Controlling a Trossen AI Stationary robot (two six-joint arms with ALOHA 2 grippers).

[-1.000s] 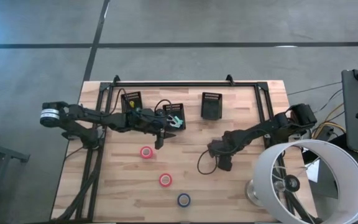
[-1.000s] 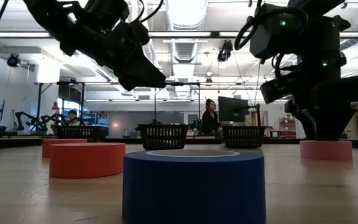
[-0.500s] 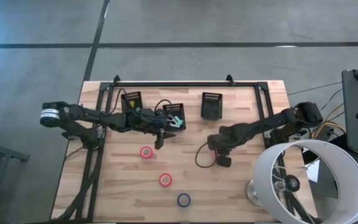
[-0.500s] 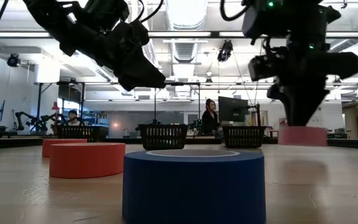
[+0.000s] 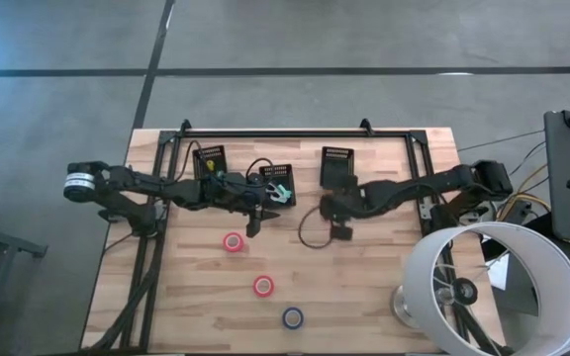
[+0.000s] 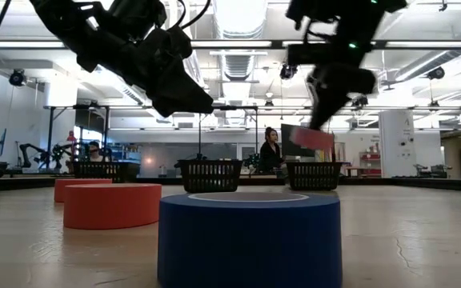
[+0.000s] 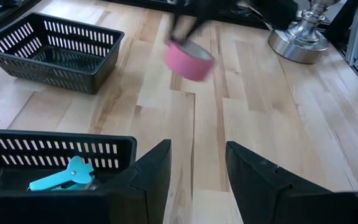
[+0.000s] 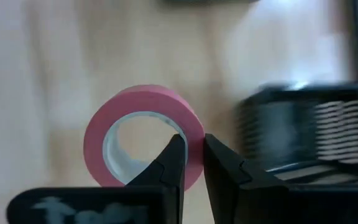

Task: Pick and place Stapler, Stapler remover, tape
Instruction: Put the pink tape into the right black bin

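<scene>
My right gripper point(image 5: 341, 229) is shut on a pink tape roll point(image 8: 143, 134) above the table's middle, near the right black basket point(image 5: 336, 166); the roll also shows in the left wrist view point(image 7: 188, 60) and the low view point(image 6: 310, 140). Two red tape rolls point(image 5: 233, 242) point(image 5: 263, 286) and a dark blue one point(image 5: 292, 317) lie flat on the table. My left gripper point(image 5: 255, 220) is open and empty beside the middle basket point(image 5: 277, 183), which holds a teal staple remover point(image 7: 67, 176). My right gripper pinches the pink roll's wall point(image 8: 194, 134), one finger point(image 8: 169, 165) inside the ring and one point(image 8: 225, 168) outside. The fingers come from above. The roll hangs tilted below them, lifted clear of the table.
A third black basket point(image 5: 210, 158) stands at the far left. A lamp with a white shade point(image 5: 493, 287) and a metal base point(image 5: 411, 305) stands at the near right corner. A black frame point(image 5: 295, 133) runs along the far edge.
My right gripper has gone toward the table's left and far edges, toward the right basket, and up. The pink tape roll has come with it, from the table's right part to lifted clear above the middle.
</scene>
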